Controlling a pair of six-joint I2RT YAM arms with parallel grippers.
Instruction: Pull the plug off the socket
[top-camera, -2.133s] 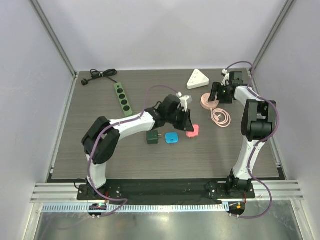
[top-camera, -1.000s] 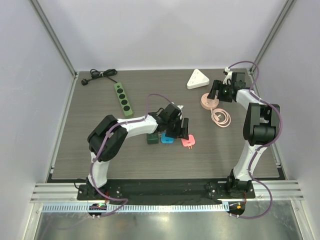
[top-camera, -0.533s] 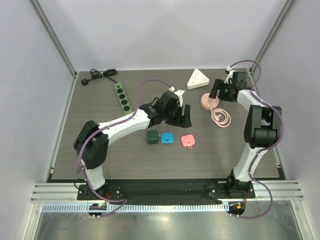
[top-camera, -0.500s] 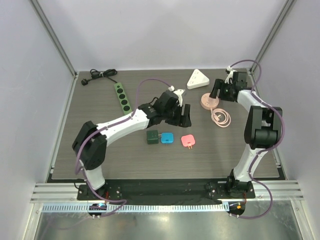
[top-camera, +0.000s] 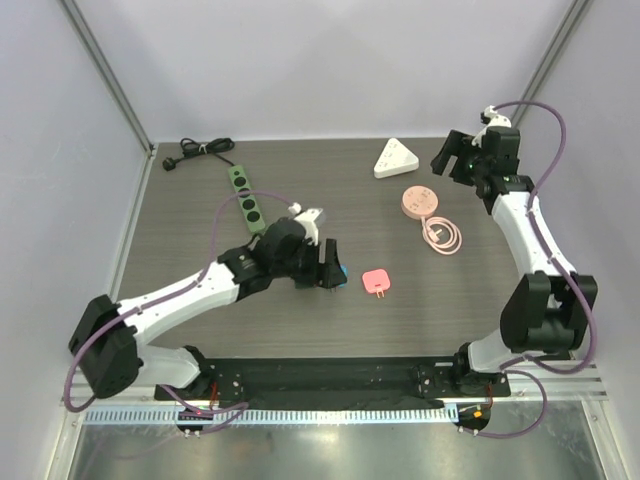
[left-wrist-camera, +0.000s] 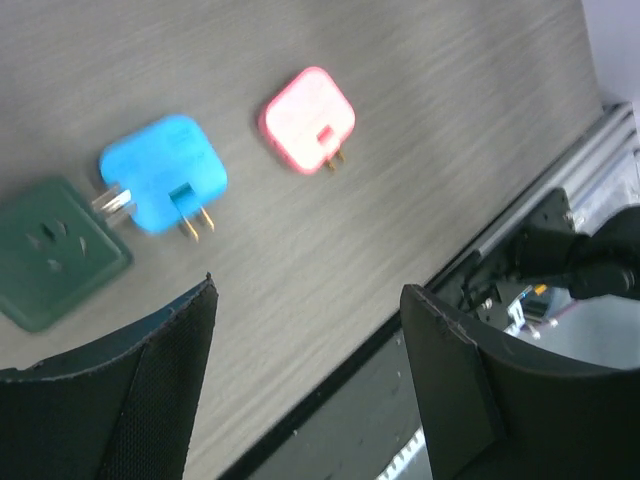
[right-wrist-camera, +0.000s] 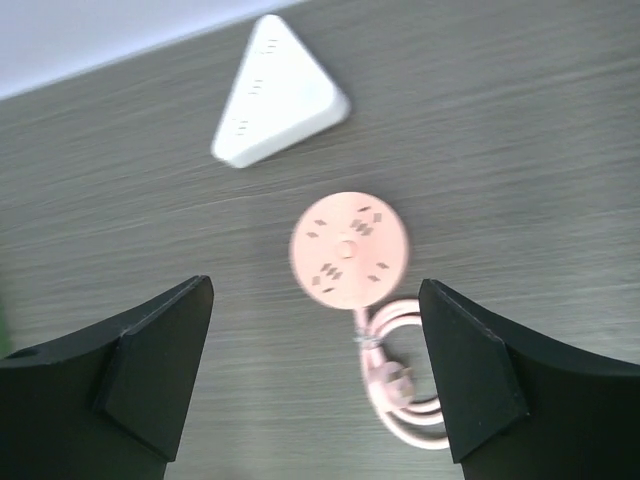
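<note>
A small pink plug (top-camera: 376, 280) (left-wrist-camera: 307, 118) lies loose on the table, prongs bare. The round pink socket (top-camera: 417, 201) (right-wrist-camera: 349, 249) sits at the back right with its coiled cord (top-camera: 441, 236) and nothing plugged in. My left gripper (top-camera: 328, 265) (left-wrist-camera: 308, 290) hovers open and empty just left of the pink plug. Beneath it lie a blue plug (left-wrist-camera: 165, 172) and a dark green socket cube (left-wrist-camera: 50, 255); silver prongs bridge the two, and I cannot tell how deep they sit. My right gripper (top-camera: 452, 160) (right-wrist-camera: 315, 288) is open and empty, raised behind the round socket.
A white triangular power strip (top-camera: 395, 158) (right-wrist-camera: 278, 92) lies at the back. A long green power strip (top-camera: 246, 198) with a black cord (top-camera: 200, 150) lies at the back left. The table's near edge and metal rail (left-wrist-camera: 520, 250) are close to the left gripper.
The left arm has drawn back toward the near left, leaving the pink plug on the table. The right gripper has lifted off the round socket, moved back-right and opened wider.
</note>
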